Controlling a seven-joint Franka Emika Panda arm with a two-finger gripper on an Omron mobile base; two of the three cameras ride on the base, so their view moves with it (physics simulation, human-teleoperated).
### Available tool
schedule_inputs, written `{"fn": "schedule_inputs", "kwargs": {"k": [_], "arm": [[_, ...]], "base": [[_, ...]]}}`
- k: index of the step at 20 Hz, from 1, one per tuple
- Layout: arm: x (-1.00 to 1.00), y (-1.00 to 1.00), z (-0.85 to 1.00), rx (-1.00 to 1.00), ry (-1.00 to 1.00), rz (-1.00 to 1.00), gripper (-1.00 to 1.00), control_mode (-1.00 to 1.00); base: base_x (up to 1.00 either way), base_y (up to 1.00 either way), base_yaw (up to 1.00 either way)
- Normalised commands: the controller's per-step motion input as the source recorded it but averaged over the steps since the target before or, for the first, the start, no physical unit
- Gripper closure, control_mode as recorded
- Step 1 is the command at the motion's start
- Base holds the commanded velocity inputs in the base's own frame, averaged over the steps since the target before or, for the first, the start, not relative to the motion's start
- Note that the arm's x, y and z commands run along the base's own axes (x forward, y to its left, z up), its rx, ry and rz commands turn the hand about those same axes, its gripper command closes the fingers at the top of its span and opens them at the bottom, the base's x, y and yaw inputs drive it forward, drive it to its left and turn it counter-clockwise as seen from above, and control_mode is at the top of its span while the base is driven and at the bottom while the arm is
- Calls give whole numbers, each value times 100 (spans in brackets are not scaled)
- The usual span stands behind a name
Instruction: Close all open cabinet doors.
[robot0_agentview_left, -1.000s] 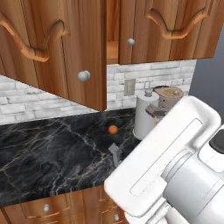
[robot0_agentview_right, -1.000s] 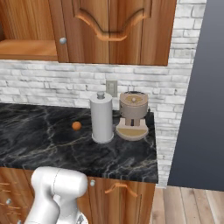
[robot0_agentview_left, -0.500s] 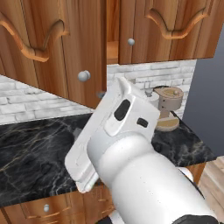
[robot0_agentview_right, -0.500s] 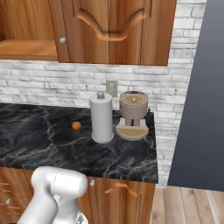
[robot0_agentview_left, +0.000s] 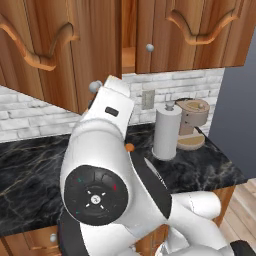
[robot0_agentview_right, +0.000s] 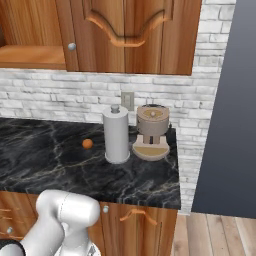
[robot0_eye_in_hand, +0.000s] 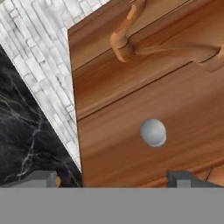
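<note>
Task barely begun: the left cabinet door (robot0_agentview_left: 55, 50) hangs swung out over the countertop (robot0_agentview_left: 30, 165); the right cabinet door (robot0_agentview_left: 190, 32) looks shut. The gripper (robot0_eye_in_hand: 113, 177) faces the open door's knob (robot0_eye_in_hand: 153, 132) close up, jaws spread, holding nothing.

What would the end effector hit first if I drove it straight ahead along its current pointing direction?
Most likely the face of the open cabinet door, close to its round silver knob, which sits between the spread fingertips. How far off it stands is unclear.

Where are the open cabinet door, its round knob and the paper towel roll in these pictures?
open cabinet door (robot0_agentview_left: 75, 55): left base view, on its wooden face.
round knob (robot0_eye_in_hand: 153, 132): hand view, on the middle of the silver ball.
paper towel roll (robot0_agentview_right: 116, 136): right base view, on the white side of the roll.
</note>
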Motion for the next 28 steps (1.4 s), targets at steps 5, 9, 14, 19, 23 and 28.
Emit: {"fn": "schedule_inputs", "kwargs": {"k": [5, 9, 14, 19, 23, 28], "arm": [[70, 53, -20, -21, 1, -6, -100, -100], [61, 49, -12, -21, 0, 0, -100, -100], [76, 42, -5, -19, 0, -1, -100, -100], [77, 11, 0, -16, 5, -2, -100, -100], [65, -17, -1, -10, 4, 0, -100, -100], [73, -29, -3, -5, 2, 1, -100, -100]], "base": [[0, 0, 0], [0, 0, 0], [0, 0, 0], [0, 0, 0], [0, 0, 0], [0, 0, 0]]}}
